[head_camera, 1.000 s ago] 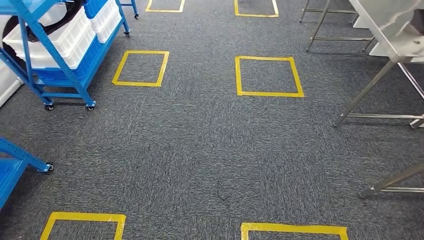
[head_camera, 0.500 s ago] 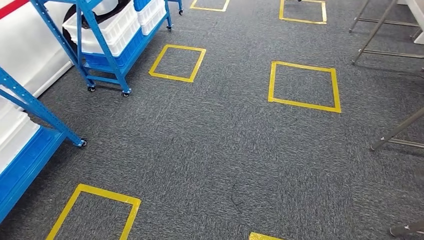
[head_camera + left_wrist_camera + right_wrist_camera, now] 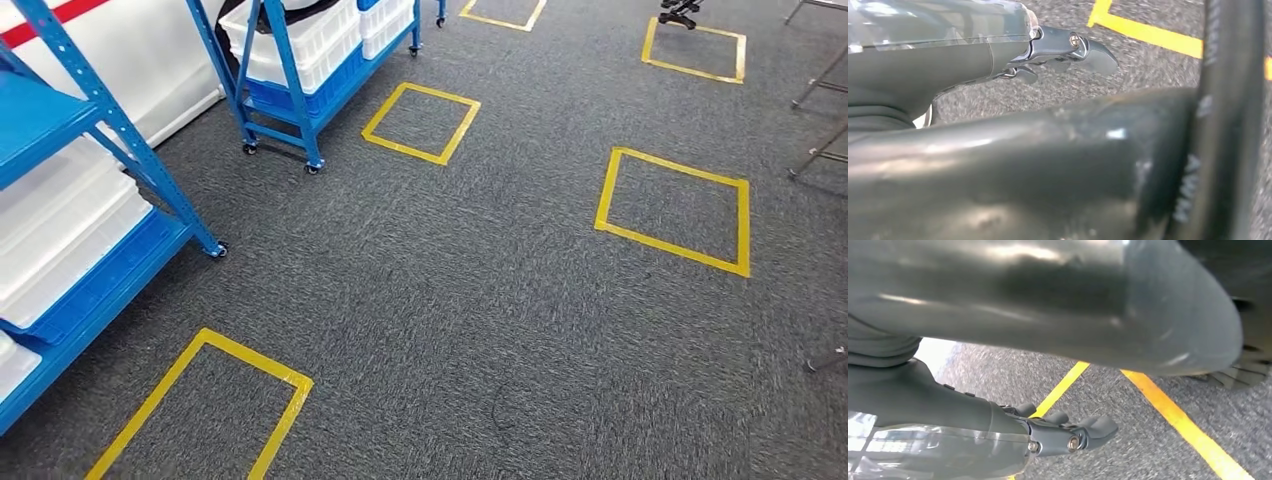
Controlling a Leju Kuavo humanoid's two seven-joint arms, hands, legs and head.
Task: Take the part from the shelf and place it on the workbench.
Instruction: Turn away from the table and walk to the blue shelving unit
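The robot looked down at a grey carpet floor (image 3: 470, 330) with yellow tape squares (image 3: 420, 122) on it. A blue shelf (image 3: 100, 115) stood close on the left, with white boxes (image 3: 60, 235) on its lower level. A second blue shelf (image 3: 285, 95) on little wheels stood farther off. It held more white boxes (image 3: 300, 35) too.

The part was hard to find. I think it was in one of the white boxes, but I could not tell which one. A dark curved thing lay over the top box on the far shelf. I could not tell if that was the part.

The left hand (image 3: 1048, 47) hung low over the carpet. Its fingers (image 3: 1098, 57) were loose and a little apart, and they held nothing. The right hand (image 3: 1048, 437) hung low as well. Its fingers (image 3: 1098, 426) were apart and held nothing.

No part had been picked up yet, so the task was only at its start. The robot would need to get right up to a shelf first.

Since the part was hidden, I can only guess how it would feel. A shop part is most likely hard and stiff, and maybe smooth and a bit heavy. It would be best to take it around its middle. A firm hold should stop it from slipping. The box walls could get in the way of the fingers.

Thin metal legs (image 3: 820, 150) showed at the far right. They might belong to the worktop, but its top was out of sight.
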